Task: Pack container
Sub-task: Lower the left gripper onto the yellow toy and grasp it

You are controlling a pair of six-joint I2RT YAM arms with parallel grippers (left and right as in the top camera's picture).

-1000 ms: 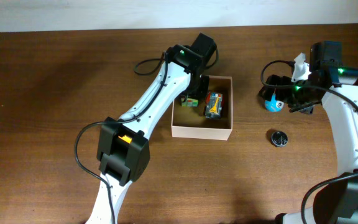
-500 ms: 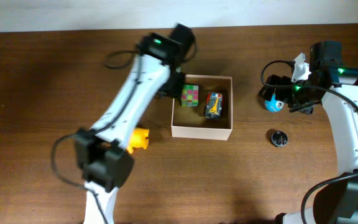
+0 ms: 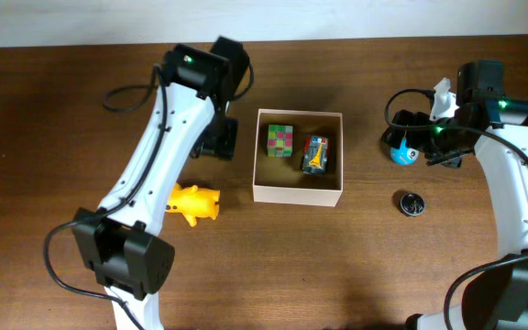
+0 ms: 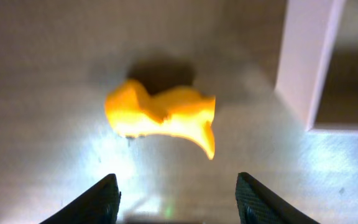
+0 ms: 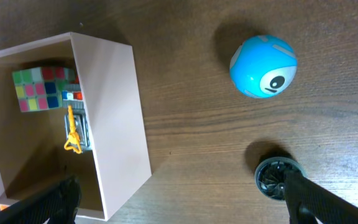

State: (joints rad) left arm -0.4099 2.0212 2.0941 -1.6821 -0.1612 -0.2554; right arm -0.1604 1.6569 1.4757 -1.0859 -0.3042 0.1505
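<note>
The container (image 3: pixel 298 192) is a white-walled square box at the table's middle. In it lie a multicoloured cube (image 3: pixel 280 139) and a small toy car (image 3: pixel 316 154). My left gripper (image 3: pixel 216 137) is open and empty, just left of the box. In the left wrist view its open fingers (image 4: pixel 176 180) hang above a yellow toy (image 4: pixel 160 115), with the box wall (image 4: pixel 306 62) at the right. My right gripper (image 3: pixel 426 142) is open and empty beside a blue ball (image 3: pixel 401 153). The right wrist view shows the gripper (image 5: pixel 180 180), the ball (image 5: pixel 263 65) and the box (image 5: pixel 114 118).
The yellow toy (image 3: pixel 195 203) lies on the table left of the box's front corner. A small black disc (image 3: pixel 412 203) lies right of the box, below the ball; it also shows in the right wrist view (image 5: pixel 275 176) by the right finger.
My left gripper has left the box and swung left, leaving the cube inside. The yellow toy, hidden before, is now uncovered. The right arm has not moved.
</note>
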